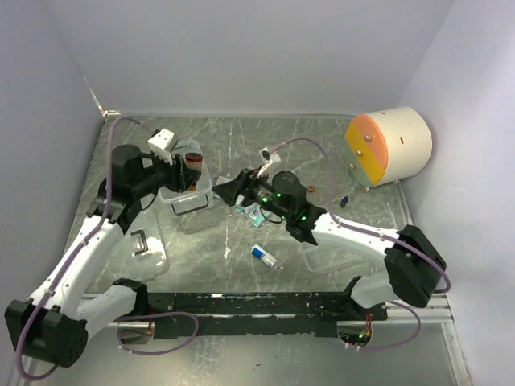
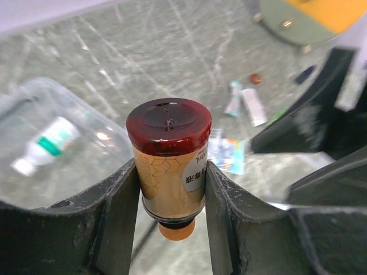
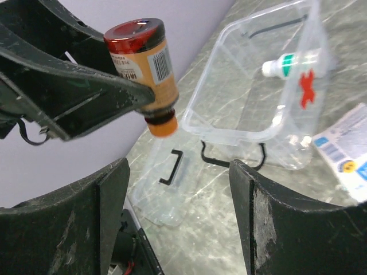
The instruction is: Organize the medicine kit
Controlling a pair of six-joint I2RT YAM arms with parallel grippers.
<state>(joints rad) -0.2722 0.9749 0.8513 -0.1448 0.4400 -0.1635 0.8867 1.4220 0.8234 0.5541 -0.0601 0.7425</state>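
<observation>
The medicine kit box (image 1: 187, 191) is sitting left of the table's (image 1: 322, 153) middle, with a small bottle (image 3: 285, 62) lying inside it and the lid (image 1: 149, 245) lying just in front. A larger bottle (image 2: 169, 149) is hanging between the left gripper's (image 2: 170, 172) fingers above the box. Packets (image 1: 253, 213) are lying right of the box, a tube (image 1: 263, 256) is lying before them, and the cylinder (image 1: 389, 145) is resting far right.

A large cream cylinder (image 1: 390, 146) with an orange end face lies on its side at two o'clock on the grey-green marbled tabletop (image 1: 241, 137), near the right wall. Pale lilac walls (image 1: 241, 48) enclose the table at nine, twelve and three o'clock.
</observation>
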